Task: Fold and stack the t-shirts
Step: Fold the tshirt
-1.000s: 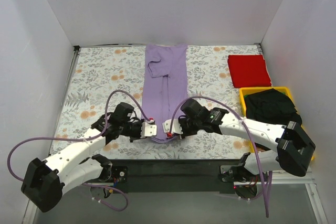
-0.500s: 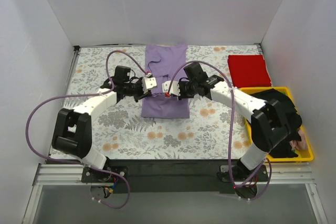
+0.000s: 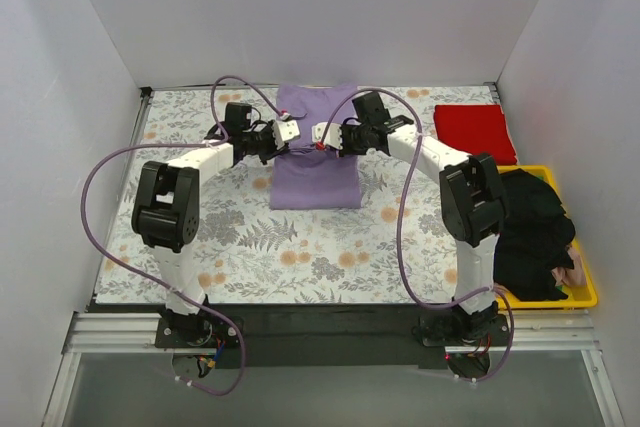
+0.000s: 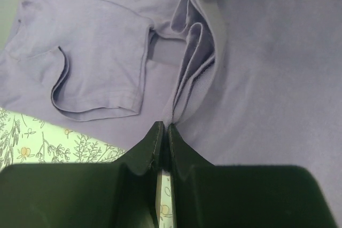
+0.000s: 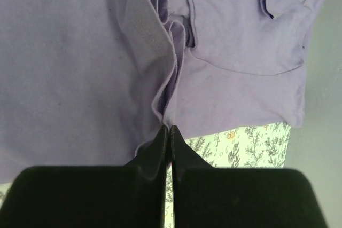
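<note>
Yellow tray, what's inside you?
A heap of black cloth fills the yellow tray, with something pinkish peeking out at its near right corner. The cloth hides the tray's floor.

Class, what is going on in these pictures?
Two robot arms are folding a purple t-shirt. The left pincer and the right pincer are each shut on a bunched edge of it, over its far half, so it lies doubled on the floral cloth. A folded red t-shirt lies at the far right, not yet stacked.

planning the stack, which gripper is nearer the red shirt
Right. The right gripper pinches the purple shirt on the side toward the red shirt; the left gripper pinches it farther left.
</note>
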{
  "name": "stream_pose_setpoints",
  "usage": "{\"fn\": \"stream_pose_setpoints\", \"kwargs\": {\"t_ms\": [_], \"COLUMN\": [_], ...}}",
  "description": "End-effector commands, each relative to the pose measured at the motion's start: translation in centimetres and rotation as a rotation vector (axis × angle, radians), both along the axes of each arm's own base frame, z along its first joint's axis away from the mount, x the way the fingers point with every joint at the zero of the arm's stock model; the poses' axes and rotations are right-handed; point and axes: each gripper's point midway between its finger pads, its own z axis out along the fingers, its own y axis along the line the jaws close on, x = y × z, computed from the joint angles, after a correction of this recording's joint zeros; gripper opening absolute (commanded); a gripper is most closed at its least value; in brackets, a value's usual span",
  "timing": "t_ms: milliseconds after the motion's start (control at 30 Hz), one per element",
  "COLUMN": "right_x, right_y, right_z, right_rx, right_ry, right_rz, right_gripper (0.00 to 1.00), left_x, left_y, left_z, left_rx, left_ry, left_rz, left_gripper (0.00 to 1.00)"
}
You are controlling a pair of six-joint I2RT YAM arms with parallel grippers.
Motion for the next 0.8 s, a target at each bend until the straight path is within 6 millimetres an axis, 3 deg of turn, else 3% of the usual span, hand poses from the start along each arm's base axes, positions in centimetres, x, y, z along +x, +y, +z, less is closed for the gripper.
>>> {"fn": "stream_pose_setpoints", "kwargs": {"t_ms": [0, 133, 500, 533, 600, 633, 667, 767], "right_x": [2.1, 3.2, 5.0, 5.3, 5.6, 6.1, 6.5, 7.0], "right_y": [1.2, 1.2, 1.2, 1.1, 1.1, 1.2, 1.3, 1.4], "right_z": [1.3, -0.3, -2.6, -2.5, -1.4, -0.3, 0.8, 4.8], "right_rx": [0.030, 0.016, -0.006, -0.010, 0.000, 0.016, 0.032, 0.095], "right_ry": [-0.075, -0.075, -0.083, -0.091, -0.106, -0.121, -0.135, -0.169], "right_rz": [0.046, 0.034, 0.003, -0.008, -0.023, -0.041, -0.055, -0.106], "right_gripper": [0.01, 0.01, 0.01, 0.04, 0.26, 0.36, 0.50, 0.60], "left_x": [2.0, 2.8, 4.2, 4.5, 5.7, 5.9, 6.3, 7.1], "left_y": [0.2, 0.5, 0.8, 0.9, 1.3, 1.2, 1.5, 2.1], "left_z": [1.2, -0.2, -1.9, -1.9, -1.2, -0.8, 0.0, 3.7], "left_rx": [0.002, 0.021, 0.041, 0.040, 0.037, 0.019, 0.005, -0.073], "left_ry": [-0.074, -0.077, -0.079, -0.076, -0.083, -0.067, -0.070, -0.068], "left_rz": [0.006, 0.024, 0.052, 0.063, 0.114, 0.136, 0.153, 0.218], "left_gripper": [0.00, 0.00, 0.00, 0.04, 0.11, 0.21, 0.25, 0.36]}}
